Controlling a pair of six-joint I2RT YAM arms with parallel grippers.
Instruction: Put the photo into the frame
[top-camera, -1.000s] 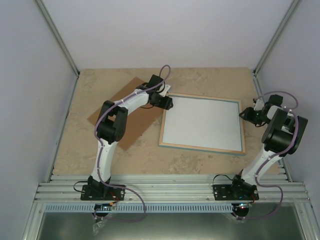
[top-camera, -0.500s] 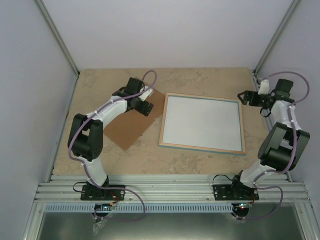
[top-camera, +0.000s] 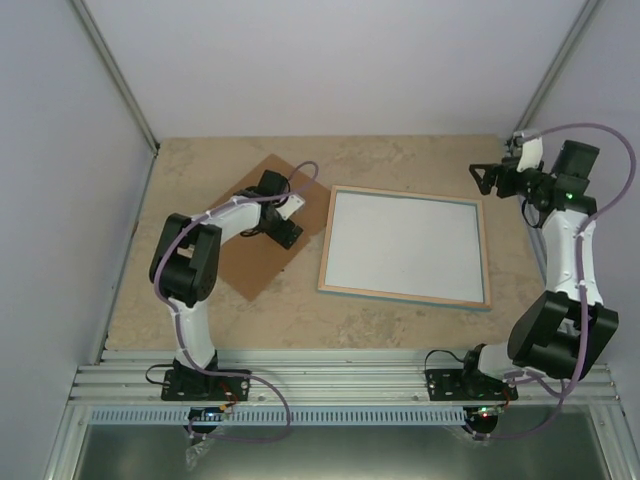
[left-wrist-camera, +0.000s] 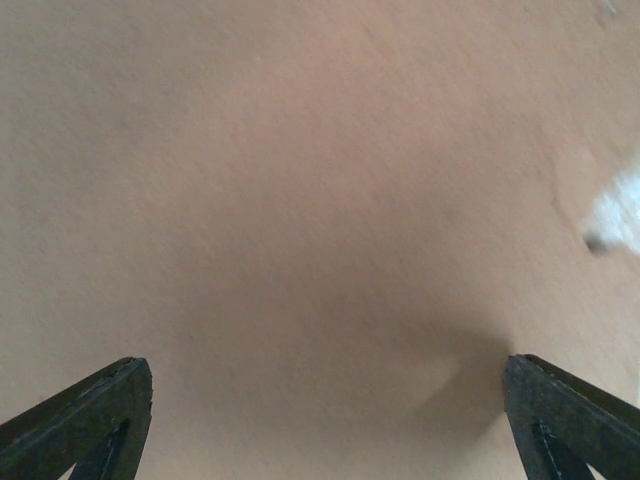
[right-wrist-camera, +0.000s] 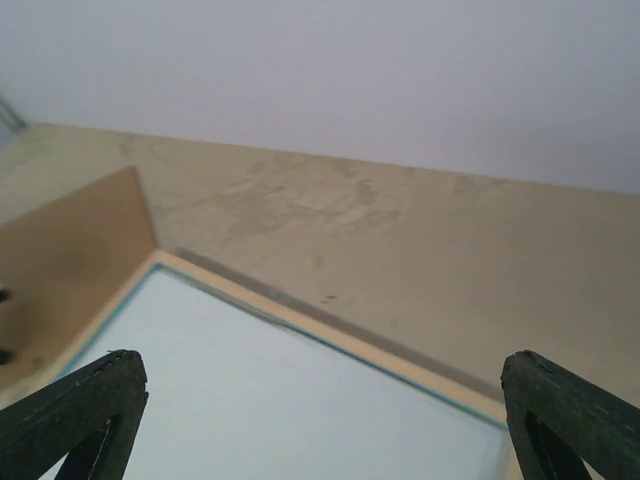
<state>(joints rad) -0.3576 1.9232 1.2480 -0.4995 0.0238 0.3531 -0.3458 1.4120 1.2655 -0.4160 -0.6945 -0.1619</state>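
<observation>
Spreading both pairs of fingers wide, the two arms are flanking the frame (top-camera: 326, 240), which is lying flat on the table (top-camera: 400, 160) with its bare-wood rim facing up; a white sheet (top-camera: 404, 245) is filling its opening, and whether that is the photo's reverse cannot be told; the left gripper (top-camera: 285, 235) is hanging close over the brown backing board (top-camera: 250, 262), jaws apart and gripping nothing, with the frame's left rim just to its right; its arm is folding sharply at the elbow, forearm reaching right; the right gripper (top-camera: 478, 178) is hovering raised, jaws likewise wide and empty, pointing left above the frame's far right corner, the far rim running below its fingers; a strip of tabletop is running beyond it between that rim and the back wall (top-camera: 340, 70); its arm is bending sharply at the elbow, forearm reaching toward the back wall.
</observation>
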